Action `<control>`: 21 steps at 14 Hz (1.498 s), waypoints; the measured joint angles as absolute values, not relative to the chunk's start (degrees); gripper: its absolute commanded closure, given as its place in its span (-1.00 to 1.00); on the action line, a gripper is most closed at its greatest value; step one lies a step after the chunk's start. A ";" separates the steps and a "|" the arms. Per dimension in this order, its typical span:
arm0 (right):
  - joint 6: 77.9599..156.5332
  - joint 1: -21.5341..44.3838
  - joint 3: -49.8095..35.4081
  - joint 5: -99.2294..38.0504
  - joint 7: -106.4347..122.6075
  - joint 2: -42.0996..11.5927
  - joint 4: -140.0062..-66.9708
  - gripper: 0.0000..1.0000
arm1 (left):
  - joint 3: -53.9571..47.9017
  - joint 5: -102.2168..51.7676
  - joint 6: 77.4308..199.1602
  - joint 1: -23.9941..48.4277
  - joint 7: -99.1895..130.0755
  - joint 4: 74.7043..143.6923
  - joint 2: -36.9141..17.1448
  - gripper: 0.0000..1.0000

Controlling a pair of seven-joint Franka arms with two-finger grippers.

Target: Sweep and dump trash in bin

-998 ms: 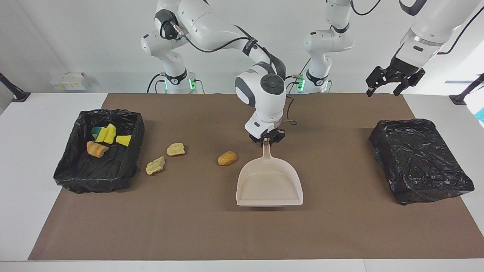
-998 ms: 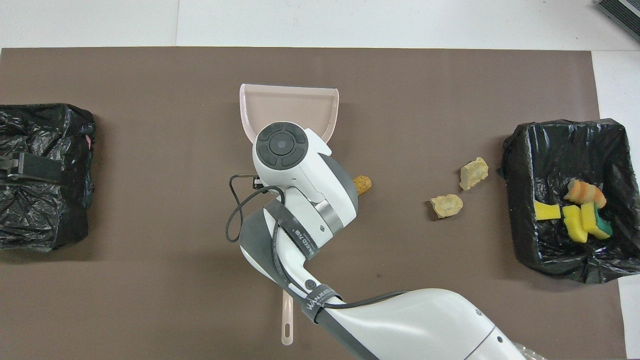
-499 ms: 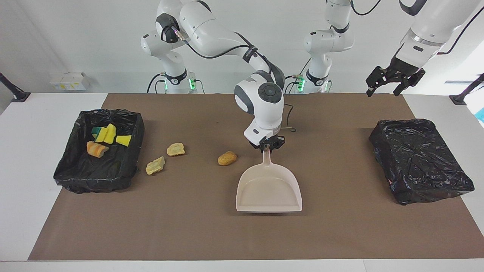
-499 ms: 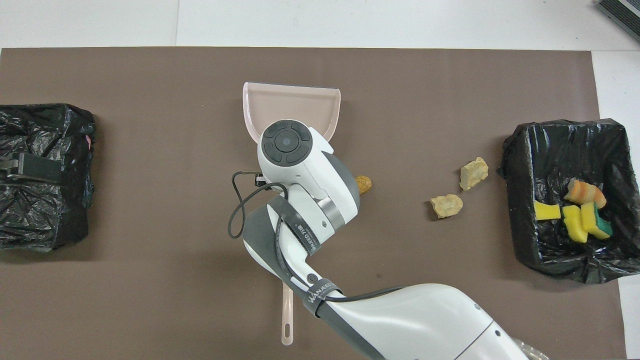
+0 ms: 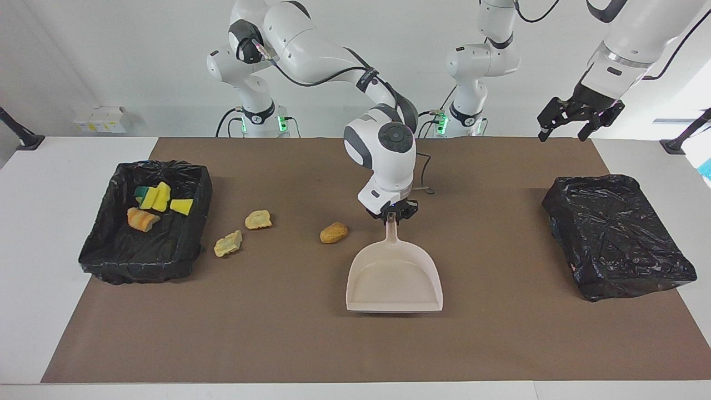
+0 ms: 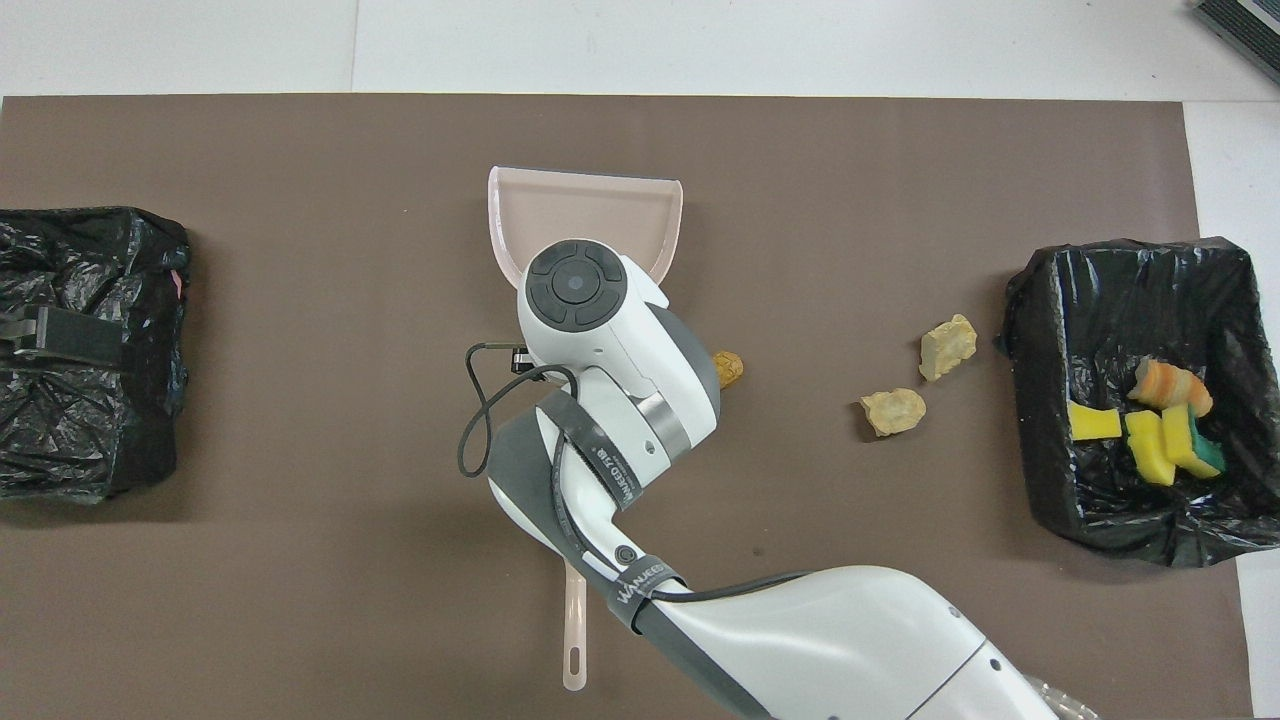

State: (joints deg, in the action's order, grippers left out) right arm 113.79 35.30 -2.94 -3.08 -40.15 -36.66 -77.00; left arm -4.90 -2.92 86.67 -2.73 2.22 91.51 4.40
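The right gripper (image 5: 392, 215) is low over the middle of the brown-matted tabletop (image 5: 311, 344), its jaws clenched on the handle of the beige plastic dustpan (image 5: 394, 278). The pan is held flat a little above the mat with its open mouth turned away from the robots; in the overhead view the right arm's wrist covers the handle and the nearer part of the pan (image 6: 585, 215).

The trash is split. A tan-orange sponge lump (image 5: 334, 233) sits on the mat just beside the dustpan's handle, toward the right arm's end. Two pale yellow sponge lumps (image 5: 258, 219) (image 5: 228, 243) lie farther toward that end, near the open bin lined with a black bag (image 5: 186, 244). Inside that bin are green-and-yellow sponge blocks (image 5: 155, 197) and an orange-striped sponge piece (image 5: 143, 219).

A second black-bagged box (image 5: 616, 233) rests at the left arm's end of the tabletop. The left gripper (image 5: 577, 119) waits raised over that end, jaws released and holding nothing.
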 measured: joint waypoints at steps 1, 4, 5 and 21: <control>113.79 35.29 -2.94 -3.09 -40.15 -36.66 -77.04 0.55 | -4.90 -2.92 86.67 -2.73 2.22 91.51 4.40 -1.00; 113.78 35.22 -2.94 -3.09 -40.15 -36.66 -77.06 0.43 | -4.90 -2.92 86.67 -2.73 2.21 91.51 4.40 -1.00; 113.78 35.14 -2.94 -3.09 -40.15 -36.66 -77.06 0.42 | -4.91 -2.92 86.67 -2.73 2.21 91.51 4.40 -1.00; 113.74 34.79 -2.92 -3.09 -40.15 -36.63 -77.27 -1.00 | -4.92 -2.92 86.55 -2.73 2.20 91.52 4.44 -1.00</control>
